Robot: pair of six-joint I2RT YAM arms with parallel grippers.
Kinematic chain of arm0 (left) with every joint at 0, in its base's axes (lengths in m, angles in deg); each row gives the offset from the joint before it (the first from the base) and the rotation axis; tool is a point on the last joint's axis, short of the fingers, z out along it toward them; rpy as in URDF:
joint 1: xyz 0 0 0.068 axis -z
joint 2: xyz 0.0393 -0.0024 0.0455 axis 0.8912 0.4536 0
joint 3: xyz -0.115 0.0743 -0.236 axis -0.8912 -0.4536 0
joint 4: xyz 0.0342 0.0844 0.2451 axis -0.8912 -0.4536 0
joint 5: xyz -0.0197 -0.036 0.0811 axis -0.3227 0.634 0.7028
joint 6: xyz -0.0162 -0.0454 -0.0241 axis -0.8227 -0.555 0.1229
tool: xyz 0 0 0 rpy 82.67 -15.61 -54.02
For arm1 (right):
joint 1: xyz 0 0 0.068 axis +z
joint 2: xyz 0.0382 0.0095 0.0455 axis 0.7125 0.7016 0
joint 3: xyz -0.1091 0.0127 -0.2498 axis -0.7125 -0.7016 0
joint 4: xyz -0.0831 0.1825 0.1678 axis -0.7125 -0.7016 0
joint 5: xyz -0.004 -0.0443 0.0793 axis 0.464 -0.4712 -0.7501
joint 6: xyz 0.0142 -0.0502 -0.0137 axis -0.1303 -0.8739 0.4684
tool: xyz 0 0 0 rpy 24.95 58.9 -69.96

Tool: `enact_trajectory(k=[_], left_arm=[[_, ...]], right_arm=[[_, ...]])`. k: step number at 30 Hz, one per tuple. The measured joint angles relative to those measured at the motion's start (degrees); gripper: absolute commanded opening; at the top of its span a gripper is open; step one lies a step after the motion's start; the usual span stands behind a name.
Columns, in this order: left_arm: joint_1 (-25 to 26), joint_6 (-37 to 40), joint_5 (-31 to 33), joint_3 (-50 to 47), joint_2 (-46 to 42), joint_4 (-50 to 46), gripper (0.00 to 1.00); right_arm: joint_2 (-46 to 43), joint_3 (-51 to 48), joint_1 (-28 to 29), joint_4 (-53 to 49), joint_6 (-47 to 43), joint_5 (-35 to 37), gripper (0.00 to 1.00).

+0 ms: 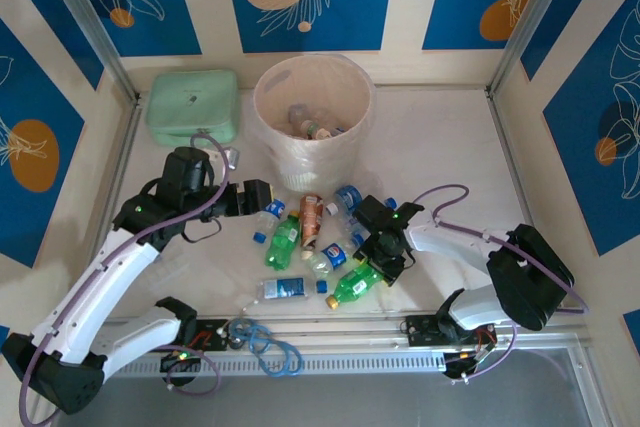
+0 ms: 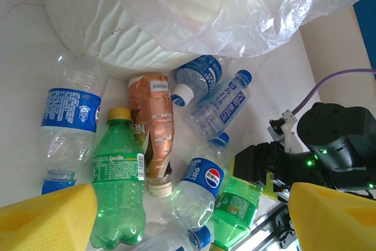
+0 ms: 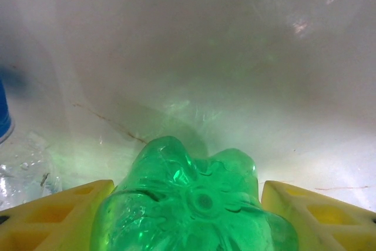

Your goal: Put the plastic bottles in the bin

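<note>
Right fingers (image 3: 53,216) sit either side of the green bottle (image 3: 194,198), around its base end and right up against it. Honestly can't tell if they're squeezing yet or just framing it. The bottle lies on its side on the table (image 1: 440,147), at the near right edge of the pile, well short of the bin (image 1: 310,165) at the back. Left fingers (image 2: 47,216) are spread wide over the other bottles (image 1: 300,232), holding nothing.

My take on doing this grab right:
- The base is the fat, lumpy end, so I'd pinch gently. These thin bottles crush and can squirt out sideways.
- I'd want it centred between the fingers before lifting, otherwise it'll swing.
- Lift straight up first. A blue-labelled bottle sits just beside it and could get dragged along.
- Then carry it high enough to clear the bin rim and let go over the middle. A few bottles look to be in there already.
- Keep the left arm parked so the two don't cross.
</note>
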Motion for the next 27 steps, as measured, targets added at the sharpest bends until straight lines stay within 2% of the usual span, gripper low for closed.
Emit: enact_trajectory(k=[8,15,19,22,27], left_arm=[[0.0,0.0,0.0,0.0,0.3,0.2,0.85],[0.0,-1.7,-2.4,0.9,0.7,1.2,0.86],[0.2,-4.4,-7.9,1.5,1.0,6.1,0.84],[2.8,-7.0,-14.0,1.5,1.5,13.0,0.85],[11.3,-6.9,-19.7,1.5,1.7,20.0,0.87]], right_arm=[[-1.9,0.7,-0.1,-1.9,-0.2,1.5,0.53],[-14.2,8.5,-0.2,-8.8,-2.2,5.7,0.51],[-20.2,16.7,-1.0,-11.3,-4.9,8.3,0.51],[-22.4,22.5,-1.3,-11.9,-7.7,9.9,0.51],[-23.4,29.0,-1.3,-11.2,-11.3,11.4,0.51]])
